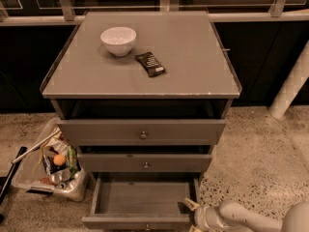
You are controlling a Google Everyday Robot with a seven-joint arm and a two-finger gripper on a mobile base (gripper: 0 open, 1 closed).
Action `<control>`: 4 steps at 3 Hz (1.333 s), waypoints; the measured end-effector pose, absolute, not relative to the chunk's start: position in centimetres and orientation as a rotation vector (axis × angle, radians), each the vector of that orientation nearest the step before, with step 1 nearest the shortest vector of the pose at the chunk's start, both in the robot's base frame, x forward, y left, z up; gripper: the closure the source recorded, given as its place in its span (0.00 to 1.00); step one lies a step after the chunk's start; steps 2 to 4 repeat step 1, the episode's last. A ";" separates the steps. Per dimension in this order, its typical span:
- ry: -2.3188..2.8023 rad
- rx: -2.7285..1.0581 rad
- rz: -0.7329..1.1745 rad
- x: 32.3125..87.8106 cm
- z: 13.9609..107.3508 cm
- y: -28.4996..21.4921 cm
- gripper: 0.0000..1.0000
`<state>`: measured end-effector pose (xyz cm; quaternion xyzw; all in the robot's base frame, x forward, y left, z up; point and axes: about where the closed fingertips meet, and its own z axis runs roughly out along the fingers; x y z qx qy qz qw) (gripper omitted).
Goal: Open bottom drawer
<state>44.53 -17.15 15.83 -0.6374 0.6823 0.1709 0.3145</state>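
Note:
The bottom drawer of the grey cabinet stands pulled out, showing its empty grey inside; its front is at the lower edge of the view with the small knob barely showing. My gripper is at the drawer's right front corner, on the end of my white arm that comes in from the lower right. The middle drawer and the top drawer each sit a little out from the cabinet.
A white bowl and a dark snack packet lie on the cabinet top. A clear bin of trash stands on the floor at the left. A white pole leans at the right. Speckled floor lies right of the cabinet.

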 end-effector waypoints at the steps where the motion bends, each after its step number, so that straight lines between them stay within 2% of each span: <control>1: 1.798 -1.680 0.450 44.5 15.8 -17.1 0.00; 4: 1.798 -1.680 0.450 44.5 15.8 -17.1 0.00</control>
